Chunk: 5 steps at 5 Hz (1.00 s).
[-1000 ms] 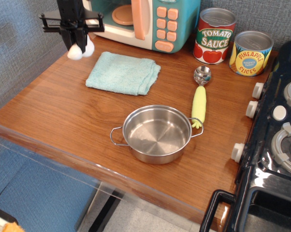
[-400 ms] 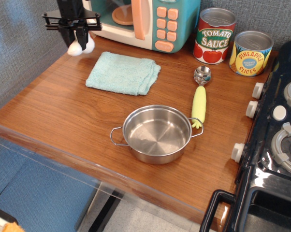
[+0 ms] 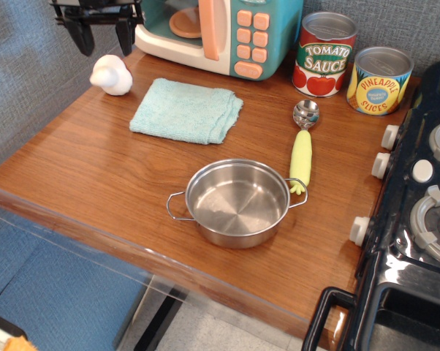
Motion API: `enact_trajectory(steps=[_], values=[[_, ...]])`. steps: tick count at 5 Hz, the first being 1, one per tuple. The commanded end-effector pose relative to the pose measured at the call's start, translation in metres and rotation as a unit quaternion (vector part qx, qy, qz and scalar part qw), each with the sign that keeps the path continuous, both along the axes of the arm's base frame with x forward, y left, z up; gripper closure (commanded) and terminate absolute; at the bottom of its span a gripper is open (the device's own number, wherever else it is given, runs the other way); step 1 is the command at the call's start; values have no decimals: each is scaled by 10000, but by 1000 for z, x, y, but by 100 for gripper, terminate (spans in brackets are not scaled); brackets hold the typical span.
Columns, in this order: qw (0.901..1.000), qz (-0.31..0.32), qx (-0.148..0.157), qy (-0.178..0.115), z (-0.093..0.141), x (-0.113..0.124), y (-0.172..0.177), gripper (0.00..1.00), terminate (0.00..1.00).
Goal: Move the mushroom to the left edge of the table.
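Note:
The white mushroom (image 3: 110, 76) lies on its side on the brown wood table (image 3: 96, 168), at the far left corner next to the table's left edge. My black gripper (image 3: 102, 40) hangs open just above and behind it, fingers apart, holding nothing and not touching the mushroom.
A light blue folded cloth (image 3: 186, 110) lies right of the mushroom. A toy microwave (image 3: 220, 33) stands at the back. A steel pot (image 3: 237, 202), a yellow-handled scoop (image 3: 302, 146), two cans (image 3: 324, 53) and a black toy stove (image 3: 417, 219) sit to the right.
The gripper was shut on the mushroom and holding it up. Now it has opened and risen, and the mushroom rests on the table by the left edge.

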<state>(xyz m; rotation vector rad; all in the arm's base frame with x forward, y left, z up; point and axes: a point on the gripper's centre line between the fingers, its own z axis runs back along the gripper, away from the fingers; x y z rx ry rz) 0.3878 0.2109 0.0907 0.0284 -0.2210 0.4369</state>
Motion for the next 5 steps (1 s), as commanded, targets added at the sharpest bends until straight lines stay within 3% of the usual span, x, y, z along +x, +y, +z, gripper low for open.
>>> enact_trajectory(steps=[1,4,5], values=[[9997,-48,183,-161,46,-12,-11,0,0],[9997,-131,193,-83,43,-12,-16,0,0],[9997,-131,193,-83,43,-12,-16,0,100]])
